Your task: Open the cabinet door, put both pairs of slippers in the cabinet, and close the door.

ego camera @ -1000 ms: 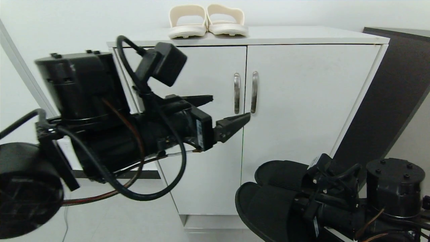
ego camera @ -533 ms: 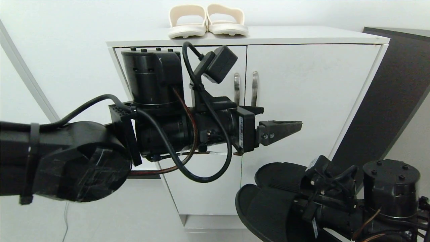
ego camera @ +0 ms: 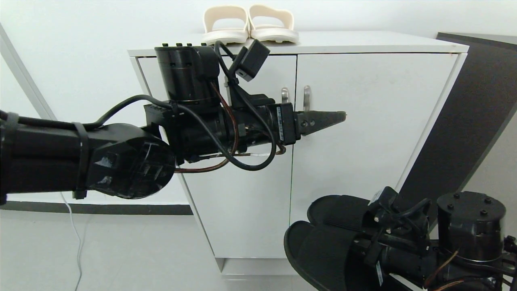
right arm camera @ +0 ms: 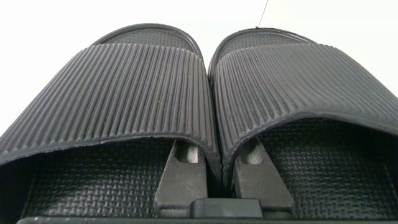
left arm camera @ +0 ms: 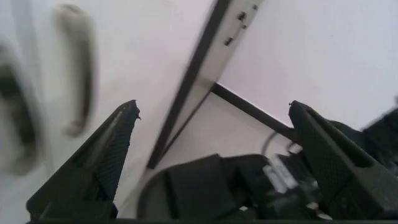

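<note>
The cabinet [ego camera: 363,133] stands with both doors [ego camera: 242,210] shut. Its two metal handles [ego camera: 307,96] sit side by side at the middle seam. The cream slippers [ego camera: 250,26] lie as a pair on its top, near the front edge.

The left gripper [ego camera: 327,119] is held level just in front of the handles and covers their lower parts in the head view. Only the left wrist view shows how it stands: the left gripper [left arm camera: 212,109] is spread wide and grasps nothing, with the handles [left arm camera: 81,93] blurred off to one side.

Low on the robot's right, the right gripper [ego camera: 379,238] holds the black slippers [ego camera: 323,242] in front of the cabinet's base. The right wrist view shows the grip itself. The fingers [right arm camera: 180,177] reach one into each of the black slippers [right arm camera: 155,87] and pinch their touching inner sides together.
</note>
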You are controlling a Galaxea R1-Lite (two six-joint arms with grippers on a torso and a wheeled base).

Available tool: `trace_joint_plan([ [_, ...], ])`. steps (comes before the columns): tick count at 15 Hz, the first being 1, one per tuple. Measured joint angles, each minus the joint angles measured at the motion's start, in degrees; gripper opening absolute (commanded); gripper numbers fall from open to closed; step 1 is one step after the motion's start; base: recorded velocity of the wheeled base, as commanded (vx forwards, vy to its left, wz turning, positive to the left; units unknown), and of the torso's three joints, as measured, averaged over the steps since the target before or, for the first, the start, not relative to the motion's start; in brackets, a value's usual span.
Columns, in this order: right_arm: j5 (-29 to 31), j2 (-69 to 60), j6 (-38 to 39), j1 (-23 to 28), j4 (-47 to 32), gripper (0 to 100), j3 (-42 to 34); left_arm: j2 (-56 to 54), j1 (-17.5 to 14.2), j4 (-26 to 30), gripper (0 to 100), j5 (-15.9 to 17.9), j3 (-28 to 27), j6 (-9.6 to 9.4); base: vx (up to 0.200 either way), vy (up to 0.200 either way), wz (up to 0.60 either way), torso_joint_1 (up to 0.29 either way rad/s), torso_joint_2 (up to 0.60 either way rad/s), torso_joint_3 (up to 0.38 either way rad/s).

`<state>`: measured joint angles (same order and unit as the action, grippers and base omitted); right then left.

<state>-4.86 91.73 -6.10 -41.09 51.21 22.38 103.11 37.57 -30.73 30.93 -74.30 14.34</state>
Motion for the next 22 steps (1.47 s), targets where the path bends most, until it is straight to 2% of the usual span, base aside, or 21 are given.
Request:
trace_joint_plan([
  [4,0.0,0.0,0.0,0.0,0.0,0,0.0,1.2,-1.3,0.0,100,-0.3,-1.3,-0.02,0.000,0.000,0.00,0.000,0.00,0.000],
  [6,0.2,0.0,0.0,0.0,0.0,0,-0.1,2.7,-1.8,0.1,100,-2.8,-3.5,-0.06,0.000,0.000,0.00,0.000,0.00,0.000],
  [16,0.4,-0.1,0.0,0.1,0.0,0,0.0,9.2,-3.1,3.2,100,-6.7,-11.7,-0.22,0.000,0.000,0.00,0.000,0.00,0.000],
  [17,0.4,-0.1,0.0,0.1,0.0,0,0.0,9.7,-3.0,3.9,0,-6.9,-12.5,-0.28,0.000,0.000,0.00,0.000,0.00,0.000],
  [21,-0.2,-0.5,-0.1,-0.2,-0.1,0,-0.3,10.1,-2.2,4.4,0,-7.4,-12.3,-0.30,0.000,0.000,0.00,0.000,0.00,0.000],
  [22,-1.9,-0.9,-0.1,-0.3,0.0,0,-0.9,9.9,-2.1,4.2,0,-7.5,-11.7,-0.28,0.000,0.000,0.00,0.000,0.00,0.000],
])
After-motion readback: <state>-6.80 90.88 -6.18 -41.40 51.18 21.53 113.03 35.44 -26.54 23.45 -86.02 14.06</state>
